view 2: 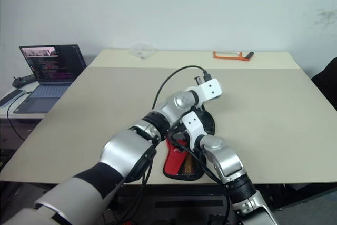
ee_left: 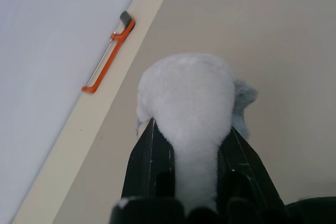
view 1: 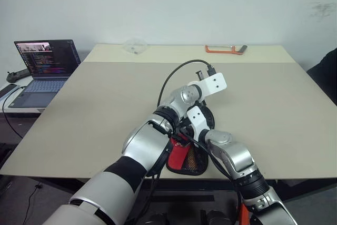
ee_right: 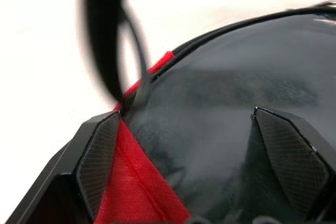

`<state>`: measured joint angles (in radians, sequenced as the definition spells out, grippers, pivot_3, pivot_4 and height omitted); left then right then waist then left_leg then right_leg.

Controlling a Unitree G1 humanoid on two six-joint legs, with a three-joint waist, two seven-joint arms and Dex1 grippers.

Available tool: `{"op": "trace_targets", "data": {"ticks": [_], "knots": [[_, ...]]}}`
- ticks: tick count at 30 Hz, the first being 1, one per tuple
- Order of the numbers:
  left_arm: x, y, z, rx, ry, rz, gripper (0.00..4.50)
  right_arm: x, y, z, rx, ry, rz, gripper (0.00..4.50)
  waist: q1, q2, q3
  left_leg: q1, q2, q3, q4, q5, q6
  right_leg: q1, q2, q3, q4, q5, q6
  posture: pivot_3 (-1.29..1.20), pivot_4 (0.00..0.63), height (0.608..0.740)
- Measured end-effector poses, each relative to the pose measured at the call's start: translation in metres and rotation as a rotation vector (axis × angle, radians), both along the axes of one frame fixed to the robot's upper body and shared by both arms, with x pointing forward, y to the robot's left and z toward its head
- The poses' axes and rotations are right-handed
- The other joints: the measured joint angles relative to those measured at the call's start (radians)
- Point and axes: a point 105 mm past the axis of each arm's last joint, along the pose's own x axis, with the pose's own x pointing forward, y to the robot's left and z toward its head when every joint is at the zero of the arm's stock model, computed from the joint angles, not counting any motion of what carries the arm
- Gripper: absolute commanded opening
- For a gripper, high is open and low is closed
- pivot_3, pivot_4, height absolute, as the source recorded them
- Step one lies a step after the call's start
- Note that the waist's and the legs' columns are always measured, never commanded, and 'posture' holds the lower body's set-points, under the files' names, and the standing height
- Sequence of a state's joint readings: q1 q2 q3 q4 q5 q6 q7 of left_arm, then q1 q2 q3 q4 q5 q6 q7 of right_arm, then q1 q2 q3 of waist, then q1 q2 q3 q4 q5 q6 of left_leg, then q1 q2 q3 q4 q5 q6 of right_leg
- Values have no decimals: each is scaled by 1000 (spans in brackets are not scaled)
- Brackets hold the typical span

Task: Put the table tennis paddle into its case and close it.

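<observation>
Case (view 1: 187,159) at the table's (view 1: 95,114) near edge, laptop (view 1: 45,69) (open) beside, white wall behind.

One case (view 1: 187,159), one grey-white plush toy, one orange-handled tool (view 1: 225,49), one laptop (view 1: 46,69), one clear plastic item (view 1: 135,46), one desk (view 1: 105,109).

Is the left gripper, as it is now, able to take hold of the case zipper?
Probably not yet. The left gripper is shut on a grey-white plush toy, so its fingers are occupied. The case lies at the near table edge, largely covered by both arms, with the open right gripper at it.
</observation>
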<state>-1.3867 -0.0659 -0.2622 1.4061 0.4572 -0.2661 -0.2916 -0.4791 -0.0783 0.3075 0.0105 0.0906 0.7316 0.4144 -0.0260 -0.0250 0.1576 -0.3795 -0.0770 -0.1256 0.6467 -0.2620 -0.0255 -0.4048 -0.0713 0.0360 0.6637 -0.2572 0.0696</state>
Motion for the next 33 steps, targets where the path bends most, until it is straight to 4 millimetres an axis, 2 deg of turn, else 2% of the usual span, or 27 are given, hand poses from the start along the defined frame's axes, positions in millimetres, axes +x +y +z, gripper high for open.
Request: {"op": "trace_targets", "data": {"ticks": [3,10,17,24,29,33], "knots": [[-7,-11,2,27,-25,-68,439,-1,1,0,2,-1,4,4500,0,0,0,0,0,0,0,0,0,0,0,0,0,0,0,0,150,740],[-16,-21,2,54,-40,-154,436,-2,2,1,5,-8,10,4500,-1,2,-1,0,0,0,0,0,0,0,0,0,-1,0,1,0,150,740],[-32,-38,1,48,-3,-261,436,-2,2,0,3,-6,13,4500,-1,4,-4,0,0,0,0,0,0,1,0,0,-1,-1,2,0,150,740],[-42,-47,-3,41,52,-332,436,-1,2,-2,0,2,20,4500,-1,7,-9,3,0,0,0,0,0,4,0,0,-1,-2,3,0,150,740],[-48,-50,-10,49,99,-371,2174,0,3,-6,-6,12,19,4500,-4,7,-9,17,1,-1,-2,-1,2,20,0,-2,-5,-5,8,0,150,740],[-52,-54,-15,30,117,-381,3583,2,5,-7,-8,20,17,4500,-8,8,-10,17,1,-1,-2,-1,2,20,0,-2,-5,-5,8,0,150,740]]}}
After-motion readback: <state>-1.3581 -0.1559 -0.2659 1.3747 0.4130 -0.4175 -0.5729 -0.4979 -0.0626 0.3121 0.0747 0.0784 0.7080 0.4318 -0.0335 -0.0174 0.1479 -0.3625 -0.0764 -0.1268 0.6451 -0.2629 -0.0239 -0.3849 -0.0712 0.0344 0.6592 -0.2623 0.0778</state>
